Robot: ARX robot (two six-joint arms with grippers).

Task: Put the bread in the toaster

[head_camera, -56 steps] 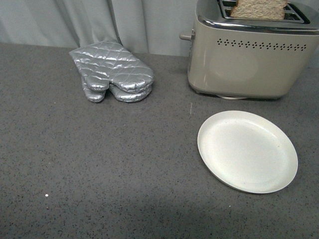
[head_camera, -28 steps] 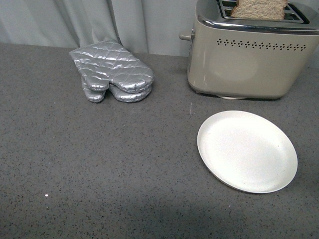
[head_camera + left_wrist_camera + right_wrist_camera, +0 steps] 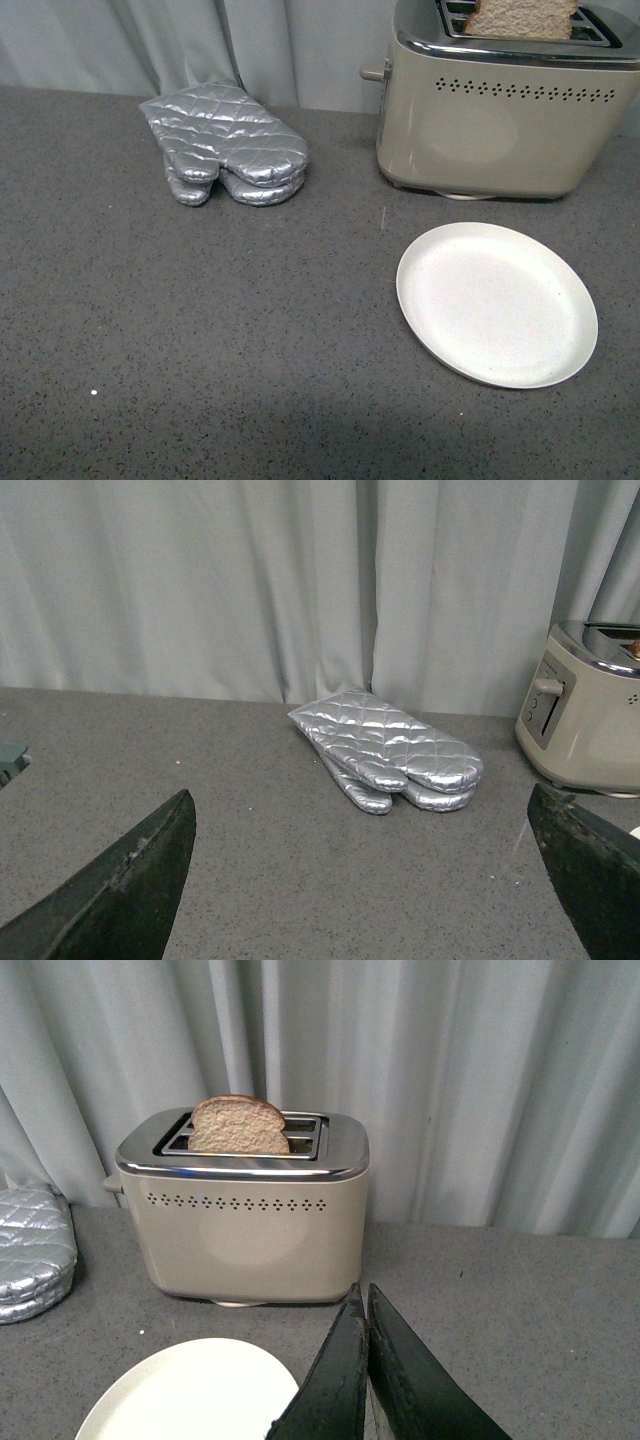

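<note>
The left gripper [image 3: 365, 875] hangs with its dark fingers [image 3: 120, 890] spread wide over the grey countertop [image 3: 230, 810]. Silver oven mitts [image 3: 385, 748] lie beyond, the toaster [image 3: 590, 720] further right, before grey curtains [image 3: 250, 580].

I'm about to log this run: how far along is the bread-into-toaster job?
Done, it seems: the bread stands upright in a slot of the toaster, its top poking out, and the plate is bare. Nothing is in hand: the right pincer is shut on nothing, the left pincer open, both clear of the toaster. Left: only confirming.
</note>
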